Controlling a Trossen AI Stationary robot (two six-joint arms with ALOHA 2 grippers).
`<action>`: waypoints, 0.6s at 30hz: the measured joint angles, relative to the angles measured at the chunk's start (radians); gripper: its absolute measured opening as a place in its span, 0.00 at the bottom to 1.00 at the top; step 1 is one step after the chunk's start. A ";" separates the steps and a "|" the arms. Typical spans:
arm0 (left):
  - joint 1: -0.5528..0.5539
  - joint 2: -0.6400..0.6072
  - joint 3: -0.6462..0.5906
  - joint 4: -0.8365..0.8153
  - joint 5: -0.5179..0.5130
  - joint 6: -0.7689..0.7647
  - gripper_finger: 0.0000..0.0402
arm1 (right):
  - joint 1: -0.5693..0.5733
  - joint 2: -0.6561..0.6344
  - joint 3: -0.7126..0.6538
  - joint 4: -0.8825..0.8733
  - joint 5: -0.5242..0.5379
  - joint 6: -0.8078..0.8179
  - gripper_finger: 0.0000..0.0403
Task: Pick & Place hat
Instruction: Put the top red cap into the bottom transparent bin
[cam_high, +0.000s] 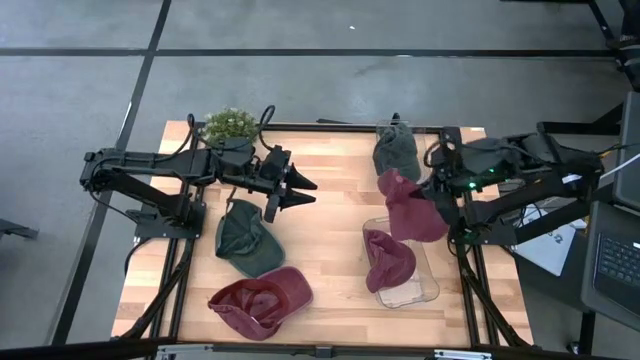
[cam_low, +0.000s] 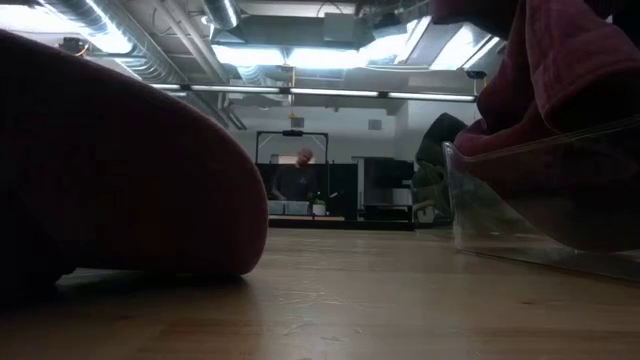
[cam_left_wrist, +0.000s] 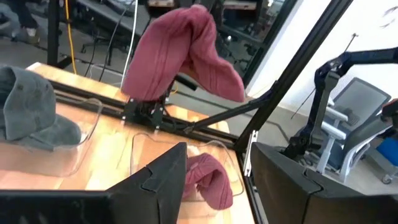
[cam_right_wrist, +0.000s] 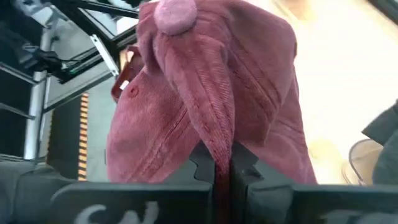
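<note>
My right gripper (cam_right_wrist: 222, 169) is shut on a maroon corduroy hat (cam_high: 410, 212), which hangs above a clear container (cam_high: 425, 290) at the table's right. A second maroon hat (cam_high: 388, 258) lies inside that container. My left gripper (cam_high: 303, 190) stands open and holds nothing, above the table's left half, just beyond a dark green hat (cam_high: 247, 238) that lies flat on the wood. A third maroon hat (cam_high: 262, 300) rests near the front edge. A grey-green hat (cam_high: 396, 152) sits at the far side. My right gripper pinches a fold of the maroon hat's crown (cam_right_wrist: 219, 146) between its two fingers. The rest of the hat bulges out beyond the fingers, with its top button (cam_right_wrist: 177, 14) at the far end. The hat is lifted clear of the container and the table.
A small green plant (cam_high: 230, 125) stands at the far left by the left arm. The black frame rails (cam_high: 468, 270) run along the table's right edge. Bare wood (cam_high: 335, 230) lies between the green hat and the container. A person shows far behind the table (cam_low: 297, 175).
</note>
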 joint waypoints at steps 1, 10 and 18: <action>0.000 0.000 0.000 -0.005 0.000 0.000 0.43 | 0.020 0.000 0.000 -0.010 0.022 0.014 0.02; 0.000 0.000 0.000 -0.005 0.000 -0.001 0.42 | 0.175 0.018 -0.056 -0.075 0.144 0.109 0.03; 0.000 0.001 0.000 -0.024 0.000 -0.007 0.43 | 0.248 -0.062 -0.368 0.211 0.155 0.172 0.03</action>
